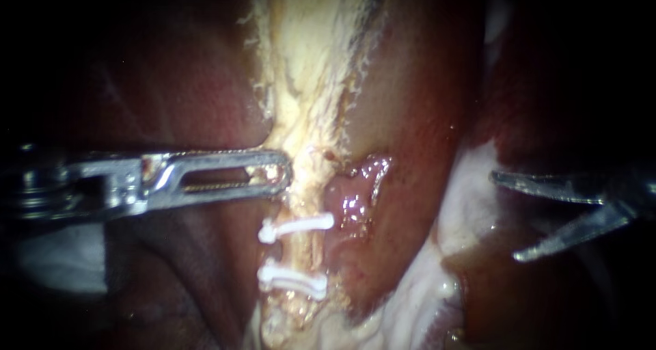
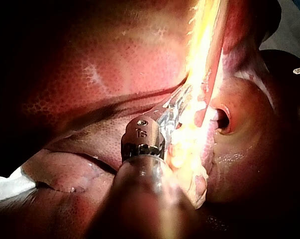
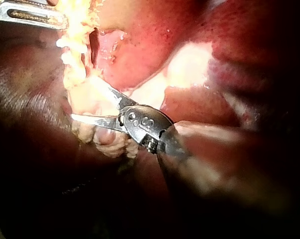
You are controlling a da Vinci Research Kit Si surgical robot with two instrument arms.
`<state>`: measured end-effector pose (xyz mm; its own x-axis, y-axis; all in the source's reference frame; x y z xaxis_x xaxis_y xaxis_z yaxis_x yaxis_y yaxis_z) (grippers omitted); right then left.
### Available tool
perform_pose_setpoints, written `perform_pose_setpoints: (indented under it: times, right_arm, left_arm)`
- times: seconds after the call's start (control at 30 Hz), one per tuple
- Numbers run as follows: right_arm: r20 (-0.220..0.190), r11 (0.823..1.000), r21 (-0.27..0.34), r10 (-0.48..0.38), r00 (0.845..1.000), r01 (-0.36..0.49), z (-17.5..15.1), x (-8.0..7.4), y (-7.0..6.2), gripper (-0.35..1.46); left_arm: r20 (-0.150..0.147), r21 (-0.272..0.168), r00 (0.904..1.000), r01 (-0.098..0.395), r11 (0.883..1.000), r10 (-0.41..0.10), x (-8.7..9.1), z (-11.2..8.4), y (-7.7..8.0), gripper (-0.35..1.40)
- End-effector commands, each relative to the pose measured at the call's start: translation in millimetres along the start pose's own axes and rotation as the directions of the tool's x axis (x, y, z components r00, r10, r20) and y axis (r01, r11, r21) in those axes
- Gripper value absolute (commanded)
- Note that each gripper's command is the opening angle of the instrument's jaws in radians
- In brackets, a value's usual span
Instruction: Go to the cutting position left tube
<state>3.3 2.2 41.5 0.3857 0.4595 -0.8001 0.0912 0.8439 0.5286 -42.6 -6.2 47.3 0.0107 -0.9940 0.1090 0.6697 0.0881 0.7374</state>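
- Left instrument point(image 1: 282, 176): jaws clamp the tube point(image 1: 301, 203) just above two clips point(image 1: 298, 226).
- Right instrument point(image 1: 506, 217): blades apart, empty, well right of the tube.
- Approach hardly begun, I judge; next, carry the open blades across, between the clips.

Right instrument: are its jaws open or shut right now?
Open. The endoscope view shows the right instrument with blades spread, a clear gap, nothing between them, well clear of the clipped tube.

Silver slotted left instrument point(image 1: 283, 176), slim-bladed right instrument point(image 1: 504, 217)
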Motion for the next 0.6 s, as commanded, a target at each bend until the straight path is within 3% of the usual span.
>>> perform_pose_setpoints:
  times: [0.03, 0.23, 0.47, 0.6]
  right_arm:
    - [0.0, 1.0, 0.0, 0.0, 1.0, 0.0, -0.1, 0.0, 0.0, 1.43]
    - [0.0, 1.0, 0.0, -0.001, 1.0, 0.001, 0.0, -0.2, -0.1, 1.43]
    - [-0.007, 1.0, 0.024, -0.008, 1.0, 0.008, 1.2, -1.0, -0.4, 1.43]
    - [0.043, 0.998, 0.056, -0.003, 0.999, 0.0, 2.9, -1.6, -0.4, 1.41]
  left_arm:
    - [0.0, 0.001, 1.0, 0.0, 1.0, 0.0, 0.0, 0.0, 0.0, -0.35]
    - [-0.002, 0.002, 1.0, -0.001, 1.0, 0.001, 0.0, -0.4, 0.1, -0.35]
    - [-0.004, 0.001, 1.0, -0.003, 1.0, 0.003, -0.6, -3.1, 1.1, -0.35]
    - [0.004, -0.011, 1.0, -0.003, 1.0, 0.003, -1.1, -5.4, 1.7, -0.35]
